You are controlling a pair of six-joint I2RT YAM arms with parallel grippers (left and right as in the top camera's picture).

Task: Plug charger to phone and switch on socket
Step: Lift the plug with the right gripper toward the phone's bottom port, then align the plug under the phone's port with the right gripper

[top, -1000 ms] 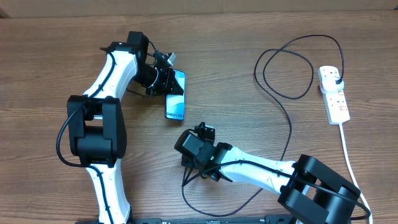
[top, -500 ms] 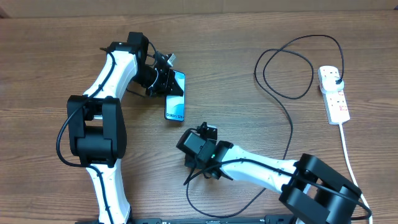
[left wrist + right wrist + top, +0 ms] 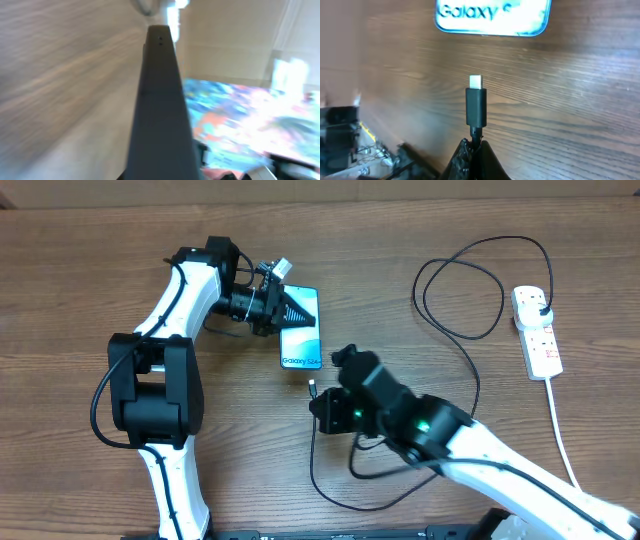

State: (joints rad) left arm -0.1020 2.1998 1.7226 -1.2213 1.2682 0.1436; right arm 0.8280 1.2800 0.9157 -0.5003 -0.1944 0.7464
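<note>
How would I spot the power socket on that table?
At the right edge of the wooden table lies the socket, a white oblong strip. Its thick white cord sets it apart from the thin black charger plugged into it.

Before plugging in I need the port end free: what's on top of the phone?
The left hand lies over the phone's far end, hiding the screen there. The Galaxy end is bare; the charger sits short of it.

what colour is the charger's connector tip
Silvery white tip on a black connector body; clearest in the right wrist view.
</note>
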